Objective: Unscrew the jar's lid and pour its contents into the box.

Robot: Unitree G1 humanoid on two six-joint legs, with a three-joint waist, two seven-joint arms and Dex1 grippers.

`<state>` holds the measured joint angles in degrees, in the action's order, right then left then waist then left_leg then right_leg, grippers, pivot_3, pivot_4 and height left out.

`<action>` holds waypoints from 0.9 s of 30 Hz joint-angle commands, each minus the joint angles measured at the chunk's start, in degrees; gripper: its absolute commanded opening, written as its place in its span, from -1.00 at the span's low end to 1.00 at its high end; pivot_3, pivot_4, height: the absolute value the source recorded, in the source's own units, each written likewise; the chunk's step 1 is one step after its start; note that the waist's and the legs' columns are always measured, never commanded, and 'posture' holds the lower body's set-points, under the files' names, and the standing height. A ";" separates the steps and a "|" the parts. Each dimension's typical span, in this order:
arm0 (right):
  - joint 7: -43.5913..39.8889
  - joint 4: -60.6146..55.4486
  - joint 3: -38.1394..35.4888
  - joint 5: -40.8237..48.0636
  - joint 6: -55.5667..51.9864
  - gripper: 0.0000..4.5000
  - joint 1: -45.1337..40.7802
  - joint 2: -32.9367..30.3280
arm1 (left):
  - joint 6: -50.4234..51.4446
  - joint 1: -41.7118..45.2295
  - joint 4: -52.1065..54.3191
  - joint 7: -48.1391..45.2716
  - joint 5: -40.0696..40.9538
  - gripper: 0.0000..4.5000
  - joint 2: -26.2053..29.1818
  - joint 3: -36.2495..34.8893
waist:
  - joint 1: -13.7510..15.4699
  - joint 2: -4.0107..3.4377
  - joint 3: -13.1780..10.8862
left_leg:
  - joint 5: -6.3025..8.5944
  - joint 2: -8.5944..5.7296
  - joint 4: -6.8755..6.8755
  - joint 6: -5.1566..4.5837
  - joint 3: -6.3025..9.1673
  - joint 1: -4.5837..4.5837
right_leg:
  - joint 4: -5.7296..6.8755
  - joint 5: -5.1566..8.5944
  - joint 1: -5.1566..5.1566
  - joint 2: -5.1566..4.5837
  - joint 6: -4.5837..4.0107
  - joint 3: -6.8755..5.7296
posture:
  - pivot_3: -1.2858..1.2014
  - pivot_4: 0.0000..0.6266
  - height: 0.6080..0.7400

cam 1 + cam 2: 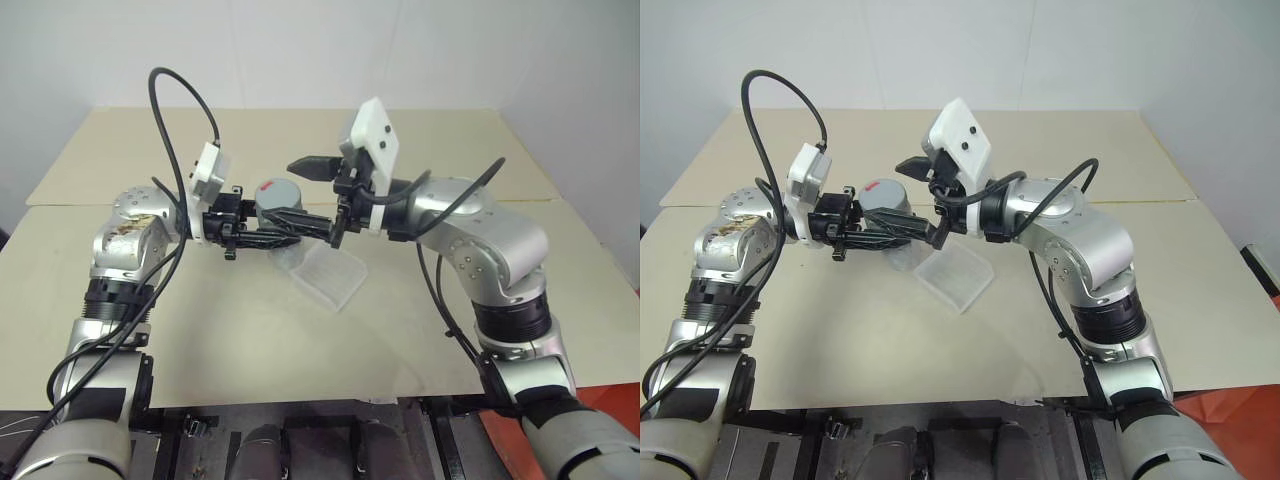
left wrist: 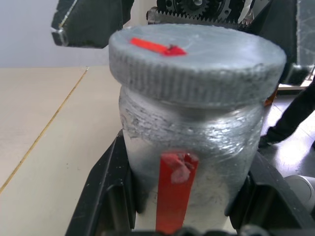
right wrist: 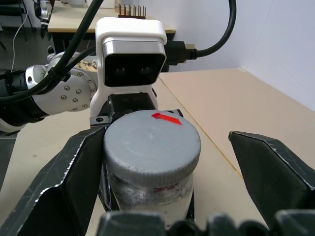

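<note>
My left gripper [image 1: 300, 226] is shut on the lower body of the silvery jar [image 2: 197, 142], and holds it roughly upright above the table. A strip of red tape runs down the jar's side. The grey ribbed lid [image 2: 197, 64], with a red mark on top, sits on the jar. From the opposite side my right gripper [image 3: 165, 142] stands open around the lid, one finger [image 3: 74, 167] close against its rim and the other finger [image 3: 270, 167] well apart. The clear box [image 1: 330, 272] lies on the table just below both grippers. The jar's wall hides the contents.
The beige table [image 1: 450, 140] is made of boards with a seam running across it, and a white wall rises behind. Its front edge lies close to me. Black cables loop over both arms.
</note>
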<state>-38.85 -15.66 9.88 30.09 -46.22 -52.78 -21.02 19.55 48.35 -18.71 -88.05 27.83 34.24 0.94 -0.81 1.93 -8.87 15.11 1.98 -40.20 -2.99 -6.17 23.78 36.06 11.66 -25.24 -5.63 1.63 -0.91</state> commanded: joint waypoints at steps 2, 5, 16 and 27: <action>0.56 -0.80 -4.45 -0.08 1.22 1.00 0.21 -2.31 | -1.22 0.64 1.63 -1.02 0.24 -0.15 0.48 -0.37 | 0.01 0.00 0.00 | 0.00 0.00 0.00 0.00 0.00 0.00 | 0.00 0.00 0.00 0.00 0.00 0.00 | 0.03 -0.52 1.00; 0.21 -1.06 -4.58 0.27 1.23 1.00 0.57 -3.05 | -1.24 0.56 1.67 -1.09 0.07 -0.15 0.45 -0.48 | 0.01 0.00 0.00 | 0.00 0.00 0.00 0.00 0.00 0.00 | 0.00 0.00 0.00 0.00 0.00 0.00 | 0.03 -0.52 1.00; -1.86 -3.36 -4.50 2.08 1.33 1.00 2.39 -5.05 | -1.35 0.34 1.75 -1.06 -0.09 -0.15 0.49 -0.62 | 0.02 0.00 0.00 | 0.01 0.00 0.00 -0.01 0.00 0.00 | -0.02 0.00 0.00 0.00 0.00 0.01 | 0.03 -0.52 1.00; -4.81 -6.82 -5.06 4.98 1.35 1.00 3.45 -6.05 | -1.76 0.17 1.68 -0.99 -0.19 -0.15 0.34 -0.69 | 0.03 0.00 0.00 | 0.01 0.00 0.00 -0.02 0.01 0.00 | -0.05 0.00 0.00 0.00 0.00 0.01 | 0.03 -0.52 1.00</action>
<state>-43.44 -20.52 6.51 34.50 -46.20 -48.73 -26.77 18.84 48.35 -18.72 -88.70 27.08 34.26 0.96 -0.78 1.93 -8.87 15.12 1.98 -40.20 -3.02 -6.15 23.78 36.01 11.66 -25.24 -5.64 1.63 -0.89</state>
